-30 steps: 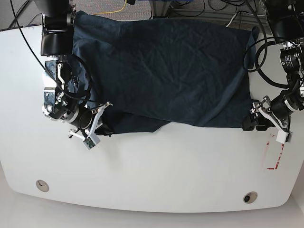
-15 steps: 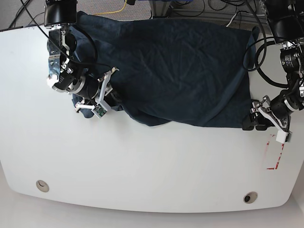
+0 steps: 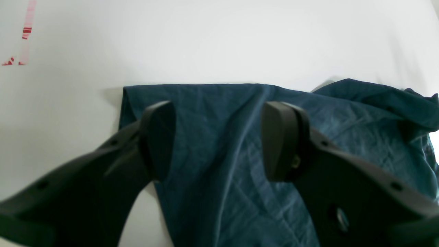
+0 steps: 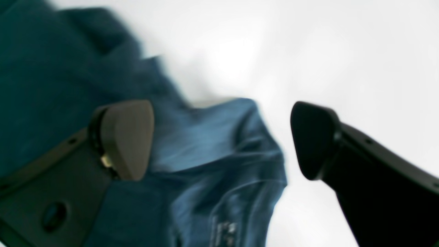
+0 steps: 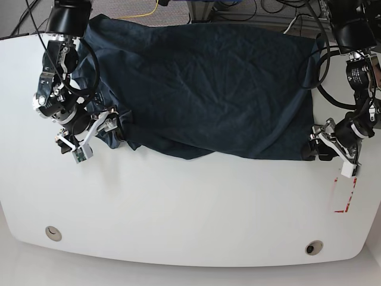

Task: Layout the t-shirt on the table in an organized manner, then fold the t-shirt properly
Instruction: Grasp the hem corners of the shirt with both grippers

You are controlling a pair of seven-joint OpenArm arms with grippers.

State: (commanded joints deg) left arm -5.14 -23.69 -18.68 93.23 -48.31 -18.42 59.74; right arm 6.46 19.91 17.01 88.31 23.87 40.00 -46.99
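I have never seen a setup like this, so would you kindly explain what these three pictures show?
This is a two-armed robot working at a white table. One picture looks down from above; the other two come from cameras on each wrist, looking out between the claw's dark fingers.

A dark blue t-shirt lies spread on the table, still wrinkled. The left claw is at the shirt's corner near some red tape; its own camera shows it open with cloth between the fingers. The right claw is at the opposite side, also open over a bunched corner. Neither has clamped the fabric.
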